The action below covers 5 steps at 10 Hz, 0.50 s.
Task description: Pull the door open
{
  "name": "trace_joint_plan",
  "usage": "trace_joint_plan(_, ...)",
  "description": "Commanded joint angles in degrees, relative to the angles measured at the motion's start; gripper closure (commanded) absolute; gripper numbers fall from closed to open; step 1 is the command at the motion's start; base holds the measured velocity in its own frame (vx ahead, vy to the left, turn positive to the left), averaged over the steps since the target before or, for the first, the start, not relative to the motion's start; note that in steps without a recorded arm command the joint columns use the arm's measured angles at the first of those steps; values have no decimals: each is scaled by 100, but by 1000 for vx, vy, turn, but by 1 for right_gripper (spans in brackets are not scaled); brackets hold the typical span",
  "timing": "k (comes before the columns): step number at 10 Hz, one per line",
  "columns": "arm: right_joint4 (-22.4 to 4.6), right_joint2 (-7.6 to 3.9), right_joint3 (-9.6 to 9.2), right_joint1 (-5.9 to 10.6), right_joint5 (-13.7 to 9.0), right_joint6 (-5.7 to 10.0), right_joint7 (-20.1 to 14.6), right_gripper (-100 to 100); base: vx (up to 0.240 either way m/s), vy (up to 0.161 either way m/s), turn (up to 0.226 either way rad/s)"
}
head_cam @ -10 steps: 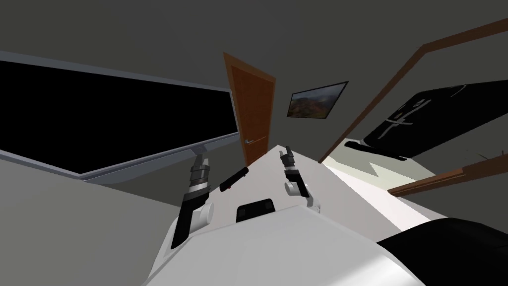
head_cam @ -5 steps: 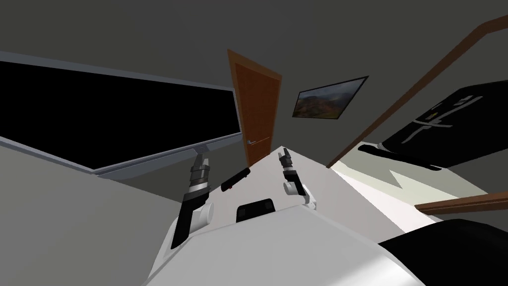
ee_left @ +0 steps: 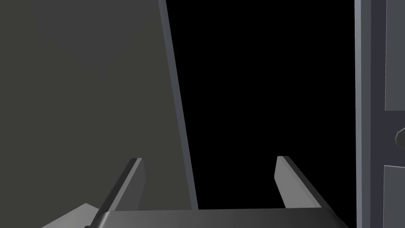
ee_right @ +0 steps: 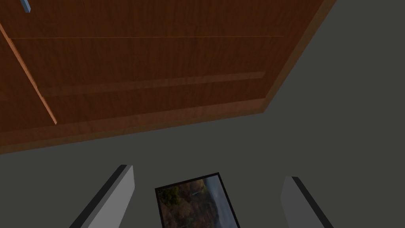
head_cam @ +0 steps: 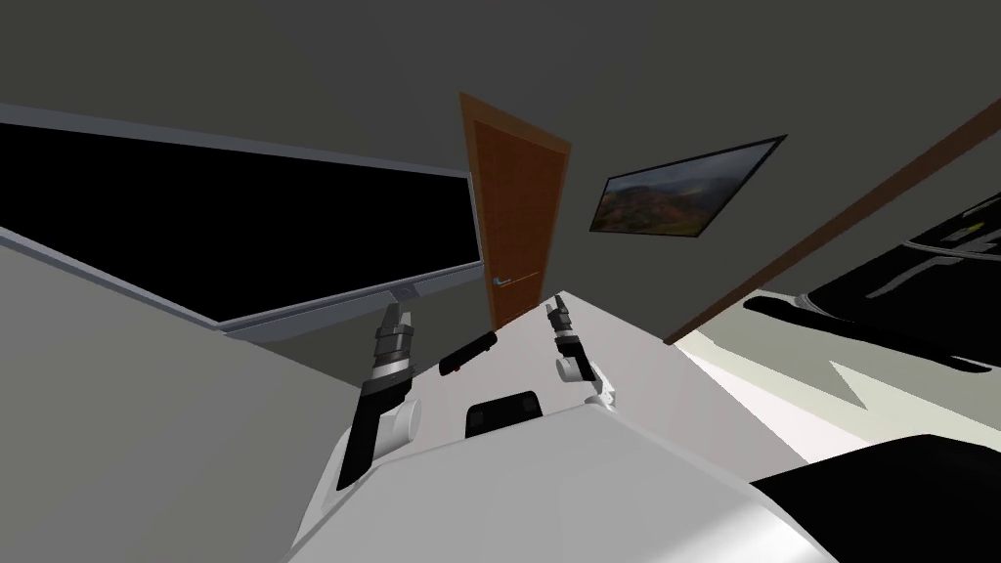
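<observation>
left tool spread wide, right tool likewise

The door stands ahead in the far wall with its handle near its left edge. A wide black screen lies to its left and a picture hangs on the wall to its right. The left gripper is before the screen's corner nearest the door, the right gripper before the door's foot, right of the handle and apart from it. At far right a fridge stands beyond a doorway frame.
</observation>
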State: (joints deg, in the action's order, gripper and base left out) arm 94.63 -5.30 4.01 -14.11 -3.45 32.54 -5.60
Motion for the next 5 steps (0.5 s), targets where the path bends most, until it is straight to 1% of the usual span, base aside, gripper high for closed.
trace_joint_plan(1, -179, -26, 12, 57, -10, 34, -8, -100, 60, -29, 46)
trace_joint_plan(2, -375, -44, 18, 134, -15, 83, -7, -100, 59, -29, 114)
trace_joint_plan(4, -727, -78, 30, 292, -27, 183, -3, -100, 88, -38, 170)
trace_joint_plan(5, -776, -78, 30, 292, -27, 183, -3, -100, 49, -37, 45)
